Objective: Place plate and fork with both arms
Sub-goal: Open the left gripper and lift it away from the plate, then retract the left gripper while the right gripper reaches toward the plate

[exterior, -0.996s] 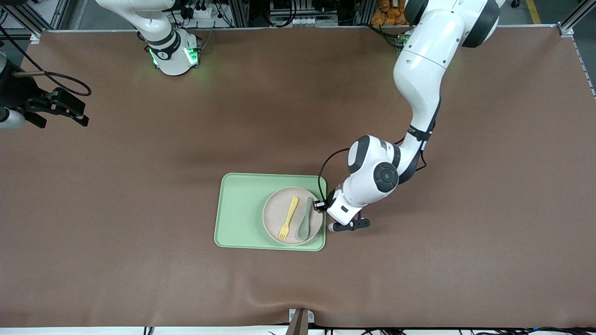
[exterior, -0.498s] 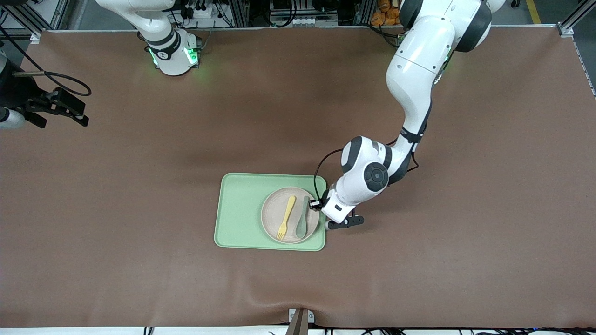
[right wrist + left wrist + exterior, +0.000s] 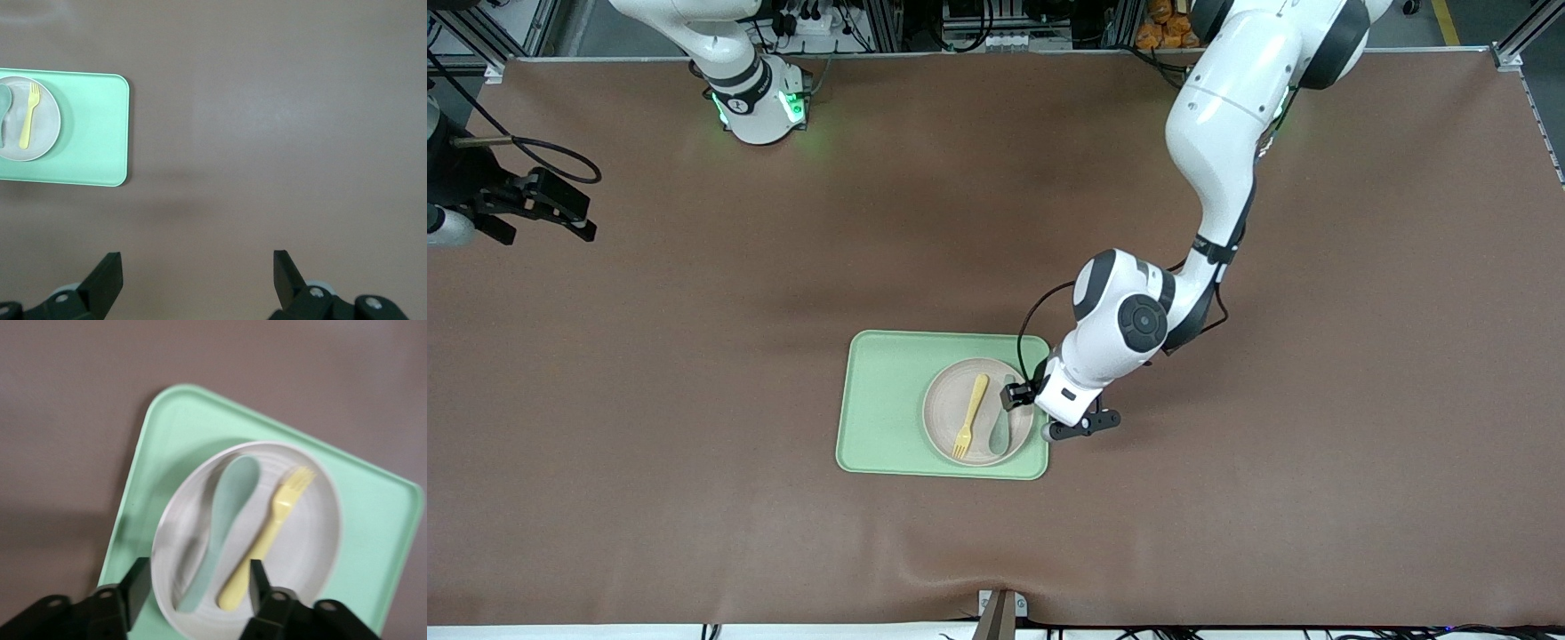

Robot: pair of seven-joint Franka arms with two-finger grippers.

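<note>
the left claw (image 3: 1021,397) hangs low over the plate (image 3: 975,412) edge at the left arm's end of the green tray (image 3: 880,400). its fingers (image 3: 137,585) are spread apart and hold nothing, and in the left wrist view the plate rim sits between them. the fork (image 3: 968,417) lies inside the plate, beside a grey-green spoon (image 3: 1000,425) which is closer to this claw.

i judge the step in hand is to let go of the plate and draw away from it. to do it well, the claw should rise with its fingers open so neither catches the rim, without touching the spoon handle, because the plate is shallow and can tip.

the right claw (image 3: 197,275) waits wide open over the bare desk (image 3: 694,284), well apart from the tray.
</note>
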